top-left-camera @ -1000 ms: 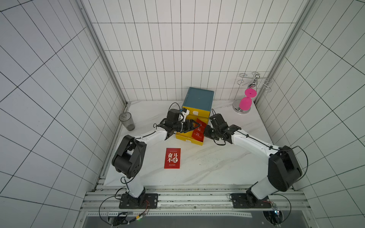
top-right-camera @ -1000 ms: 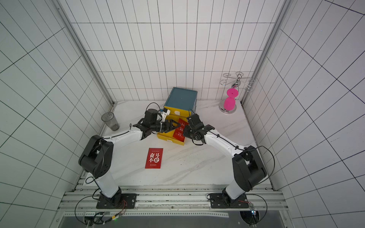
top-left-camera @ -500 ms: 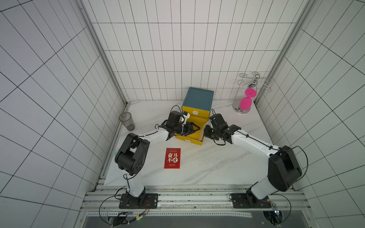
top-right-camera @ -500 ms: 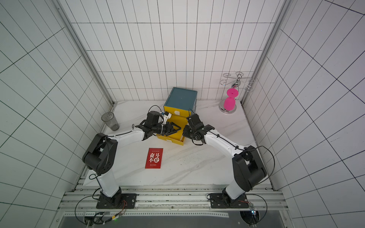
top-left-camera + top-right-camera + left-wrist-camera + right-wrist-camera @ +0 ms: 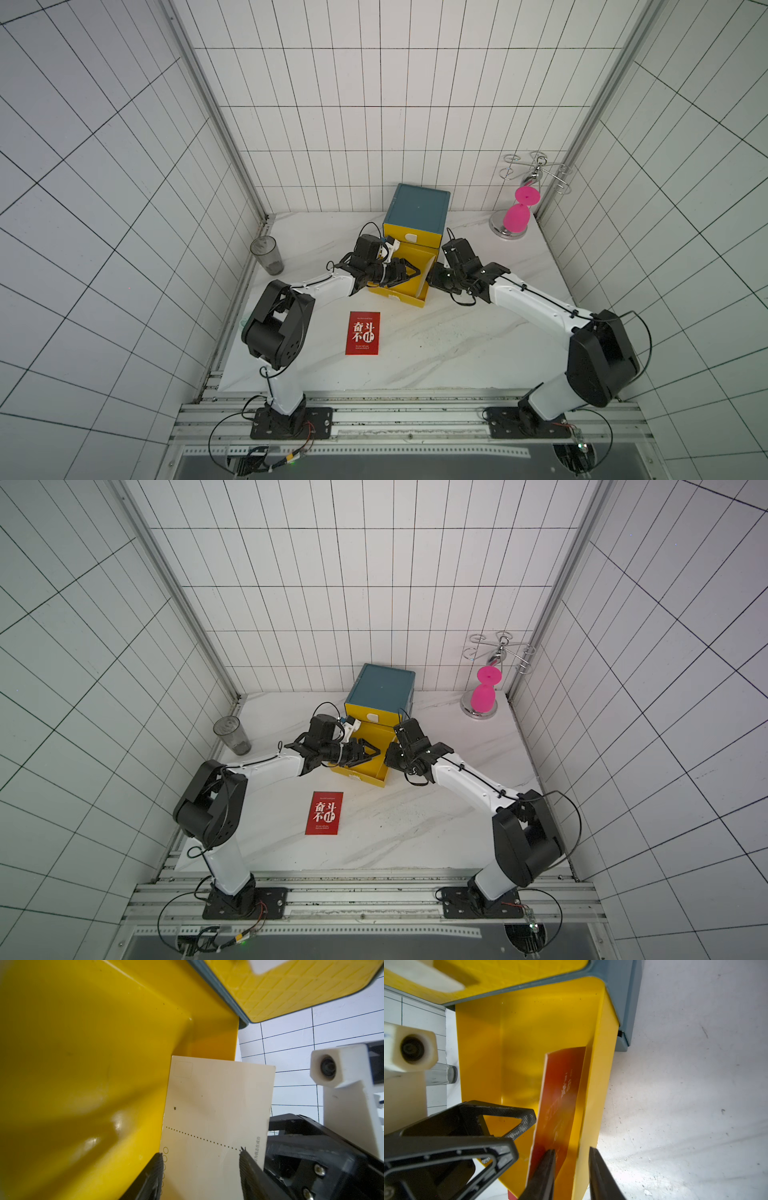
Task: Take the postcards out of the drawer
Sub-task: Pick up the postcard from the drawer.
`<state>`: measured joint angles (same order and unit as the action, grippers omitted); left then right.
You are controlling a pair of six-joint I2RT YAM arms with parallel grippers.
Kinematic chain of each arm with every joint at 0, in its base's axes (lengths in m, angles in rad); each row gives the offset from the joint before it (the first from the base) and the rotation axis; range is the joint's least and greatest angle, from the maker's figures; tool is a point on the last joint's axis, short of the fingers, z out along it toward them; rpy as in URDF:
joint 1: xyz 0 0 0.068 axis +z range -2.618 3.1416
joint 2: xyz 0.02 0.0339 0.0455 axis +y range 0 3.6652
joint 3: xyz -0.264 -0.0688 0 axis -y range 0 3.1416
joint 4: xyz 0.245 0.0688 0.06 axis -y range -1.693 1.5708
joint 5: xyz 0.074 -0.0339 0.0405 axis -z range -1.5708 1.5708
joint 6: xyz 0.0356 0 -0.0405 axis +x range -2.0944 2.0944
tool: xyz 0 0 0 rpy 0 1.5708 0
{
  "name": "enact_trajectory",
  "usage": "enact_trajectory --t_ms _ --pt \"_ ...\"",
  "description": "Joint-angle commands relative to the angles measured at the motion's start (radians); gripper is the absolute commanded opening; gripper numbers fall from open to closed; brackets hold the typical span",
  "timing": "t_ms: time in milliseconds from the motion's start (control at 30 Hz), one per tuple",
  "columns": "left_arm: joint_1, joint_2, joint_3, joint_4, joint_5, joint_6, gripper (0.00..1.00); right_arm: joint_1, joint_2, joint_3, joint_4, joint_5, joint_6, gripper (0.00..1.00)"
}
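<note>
Postcard [image 5: 560, 1101] leaning in drawer [image 5: 519, 1043], card [image 5: 363, 333] on table [image 5: 457, 345]

The red postcard [image 5: 560, 1105] that hung up between the two arms a second ago now sits down in the drawer [image 5: 600, 1076], standing on edge against its side wall (from above only a pale sliver shows). The right gripper [image 5: 572, 1150] has let its jaws part. The left gripper [image 5: 201, 1154] has pushed further in over the drawer, up to the card's cream back.
</note>
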<state>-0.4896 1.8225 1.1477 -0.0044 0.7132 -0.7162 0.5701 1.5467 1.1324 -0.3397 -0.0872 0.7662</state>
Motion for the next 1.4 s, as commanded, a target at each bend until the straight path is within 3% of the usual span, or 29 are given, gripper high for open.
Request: enact_trajectory --t_ms 0,500,1367 --pt "0.005 -0.018 0.012 -0.033 -0.012 0.024 0.59 -0.001 -0.022 0.02 -0.023 0.003 -0.022 0.34" --pt "0.014 -0.05 0.051 -0.063 -0.017 0.036 0.65 0.0 0.026 0.079 -0.026 -0.042 -0.039 0.37" --pt "0.023 -0.079 0.071 -0.124 -0.035 0.077 0.64 0.005 0.092 0.161 -0.025 -0.086 -0.048 0.37"
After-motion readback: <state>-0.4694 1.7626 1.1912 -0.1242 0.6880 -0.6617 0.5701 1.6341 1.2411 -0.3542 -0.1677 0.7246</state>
